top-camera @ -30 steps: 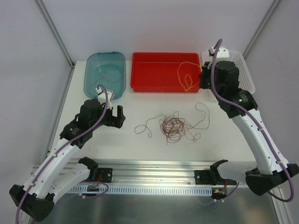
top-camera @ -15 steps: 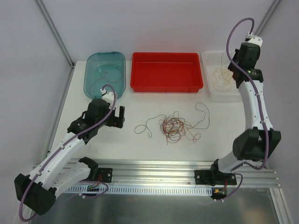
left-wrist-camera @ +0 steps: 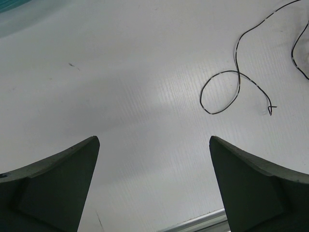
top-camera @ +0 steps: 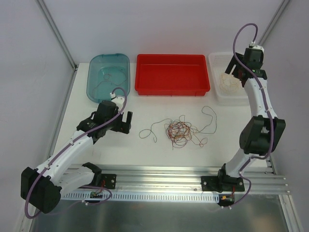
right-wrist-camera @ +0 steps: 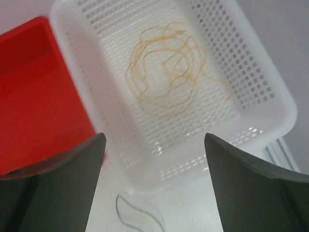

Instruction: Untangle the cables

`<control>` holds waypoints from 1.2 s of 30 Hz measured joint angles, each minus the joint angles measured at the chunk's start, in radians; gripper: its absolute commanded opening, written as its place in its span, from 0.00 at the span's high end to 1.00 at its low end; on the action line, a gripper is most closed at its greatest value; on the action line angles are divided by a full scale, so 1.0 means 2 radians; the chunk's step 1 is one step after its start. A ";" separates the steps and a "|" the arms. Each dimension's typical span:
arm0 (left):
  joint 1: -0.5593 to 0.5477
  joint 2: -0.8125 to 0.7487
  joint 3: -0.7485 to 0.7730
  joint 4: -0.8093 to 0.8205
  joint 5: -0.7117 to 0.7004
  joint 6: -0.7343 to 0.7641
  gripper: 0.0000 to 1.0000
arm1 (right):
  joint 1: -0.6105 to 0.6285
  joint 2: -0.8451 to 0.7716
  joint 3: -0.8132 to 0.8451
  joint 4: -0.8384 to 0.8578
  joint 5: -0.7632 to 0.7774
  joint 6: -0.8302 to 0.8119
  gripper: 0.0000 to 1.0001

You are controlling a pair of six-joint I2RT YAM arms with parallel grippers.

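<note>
Yellow cable [right-wrist-camera: 166, 72] in basket [right-wrist-camera: 270, 96] — under R gripper [right-wrist-camera: 152, 145], jaws apart.

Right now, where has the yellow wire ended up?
The yellow cable lies coiled inside the white perforated basket on the far right side, next to the red tray, directly under the open right end effector.

Yellow cables [right-wrist-camera: 166, 72], white basket [right-wrist-camera: 285, 112], red tray [right-wrist-camera: 38, 96]
</note>
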 measured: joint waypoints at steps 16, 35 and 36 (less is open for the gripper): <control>0.000 -0.007 0.000 0.000 0.028 -0.001 0.01 | 0.187 -0.332 -0.417 -0.018 -0.199 0.028 0.34; -0.002 0.007 0.000 0.000 0.069 -0.026 0.01 | 0.393 -0.311 -0.539 0.061 -0.121 0.102 0.86; -0.004 0.013 0.001 0.000 0.075 -0.031 0.01 | 0.409 -0.309 -0.536 0.060 -0.113 0.105 0.90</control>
